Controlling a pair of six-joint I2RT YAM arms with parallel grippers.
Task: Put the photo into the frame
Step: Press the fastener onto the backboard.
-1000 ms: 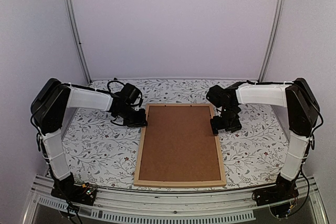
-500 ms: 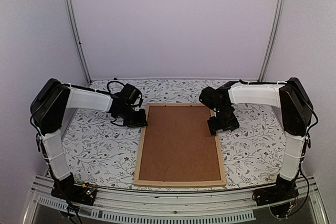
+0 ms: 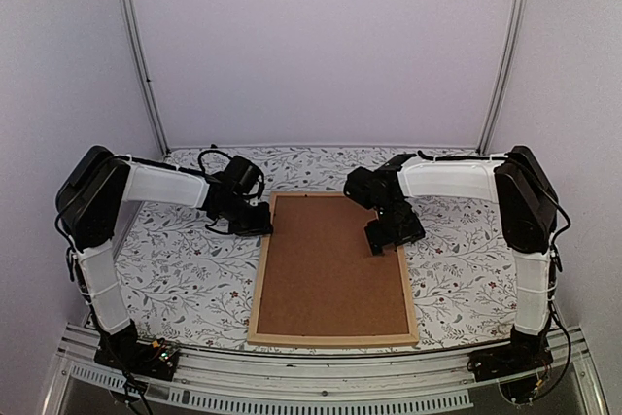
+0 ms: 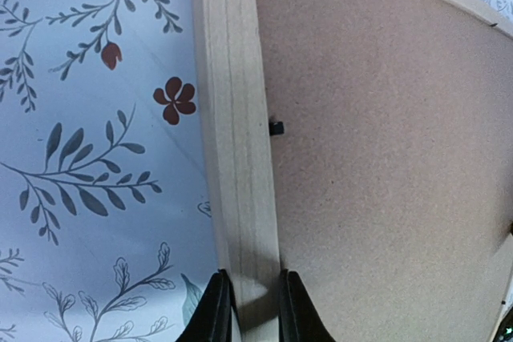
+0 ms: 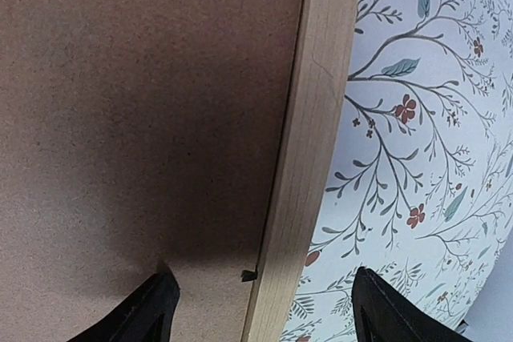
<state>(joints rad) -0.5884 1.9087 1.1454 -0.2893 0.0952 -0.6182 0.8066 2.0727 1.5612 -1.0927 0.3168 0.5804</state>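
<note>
The light-wood frame [image 3: 259,289] lies flat on the table with a brown backing board [image 3: 332,264] filling it. The photo is out of view. My left gripper [image 3: 264,225] is shut on the frame's left bar near its far corner; the left wrist view shows both fingers pinching the bar [image 4: 236,118] at the gripper [image 4: 255,310]. My right gripper [image 3: 381,240] hangs open over the right bar's far part. In the right wrist view the gripper [image 5: 263,276] straddles the bar [image 5: 309,142], one finger over the board [image 5: 144,102], the other over the cloth.
A floral tablecloth [image 3: 175,269] covers the table. Small black tabs [image 4: 276,127] [image 5: 249,275] sit along the frame's inner edge. Pale walls and two metal posts [image 3: 136,55] close in the back and sides.
The right gripper has moved left, from outside the right bar to over it and the board's edge. The left arm has not moved.
</note>
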